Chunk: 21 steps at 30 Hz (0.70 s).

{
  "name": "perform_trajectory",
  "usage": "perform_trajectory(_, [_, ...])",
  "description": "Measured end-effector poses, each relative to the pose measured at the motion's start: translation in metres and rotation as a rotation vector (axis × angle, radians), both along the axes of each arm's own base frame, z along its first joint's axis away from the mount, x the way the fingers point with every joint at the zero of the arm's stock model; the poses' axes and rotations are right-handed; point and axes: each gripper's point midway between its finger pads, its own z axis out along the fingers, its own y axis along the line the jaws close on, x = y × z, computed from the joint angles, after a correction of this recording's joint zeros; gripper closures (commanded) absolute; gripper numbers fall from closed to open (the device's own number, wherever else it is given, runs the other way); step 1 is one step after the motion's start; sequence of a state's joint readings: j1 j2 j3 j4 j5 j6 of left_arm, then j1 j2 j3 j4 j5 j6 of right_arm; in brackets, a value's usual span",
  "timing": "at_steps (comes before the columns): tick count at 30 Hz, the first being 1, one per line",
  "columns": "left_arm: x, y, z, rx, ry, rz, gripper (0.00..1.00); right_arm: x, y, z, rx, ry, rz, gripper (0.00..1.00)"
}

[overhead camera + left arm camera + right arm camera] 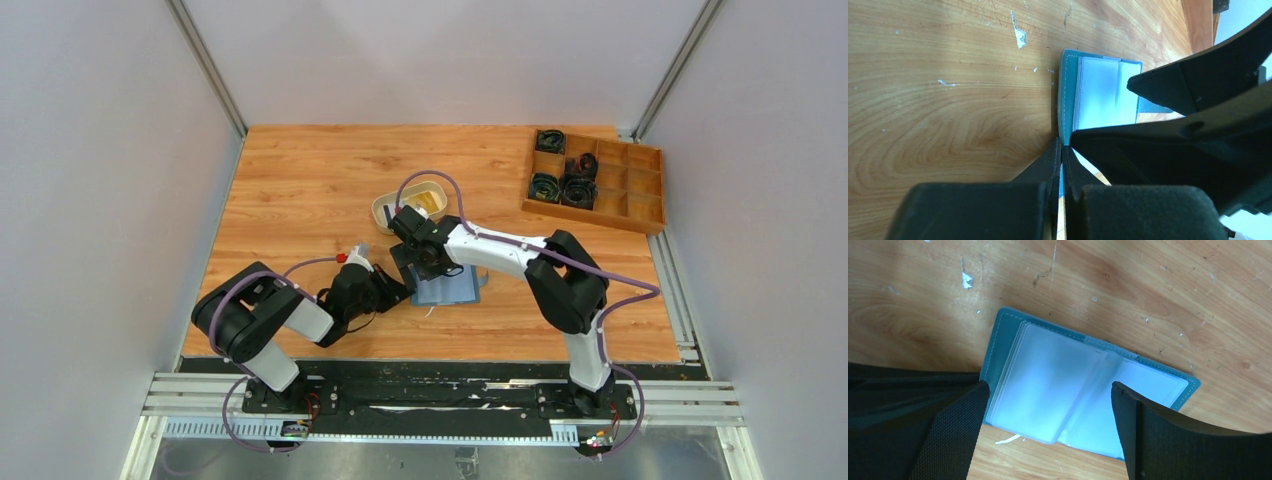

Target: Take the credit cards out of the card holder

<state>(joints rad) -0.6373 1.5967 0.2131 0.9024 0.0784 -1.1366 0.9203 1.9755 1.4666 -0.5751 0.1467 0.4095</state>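
Note:
The blue card holder (452,289) lies open on the wooden table, its pale clear sleeves fanned out. It also shows in the right wrist view (1083,390) and the left wrist view (1098,92). My left gripper (400,290) is shut on the holder's left cover edge (1062,145). My right gripper (425,258) is open and hovers just above the sleeves, one finger on each side (1048,405). A yellow card (428,203) lies in the cream oval tray (385,205). I cannot tell whether cards sit inside the sleeves.
A wooden compartment box (640,205) with dark coiled items stands at the back right. The cream tray is just behind the right gripper. Grey walls close in the table on the left, back and right.

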Motion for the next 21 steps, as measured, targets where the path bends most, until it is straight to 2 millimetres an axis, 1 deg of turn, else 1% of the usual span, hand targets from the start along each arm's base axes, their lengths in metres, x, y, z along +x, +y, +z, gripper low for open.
perform_trajectory(4, [-0.0005,0.0008,0.0001,0.004,0.003,0.002,1.00,0.0039,-0.0026,-0.0085,-0.023,-0.011,-0.018,0.04])
perform_trajectory(15, [-0.0004,0.0043,0.0001,0.018,0.008,0.017,1.00,0.0053,-0.0031,-0.0111,-0.009,-0.028,-0.032,0.04])
perform_trajectory(21, [-0.0007,0.0047,0.0001,0.021,0.009,0.019,1.00,0.0054,-0.0076,-0.0111,0.006,-0.058,-0.041,0.00])
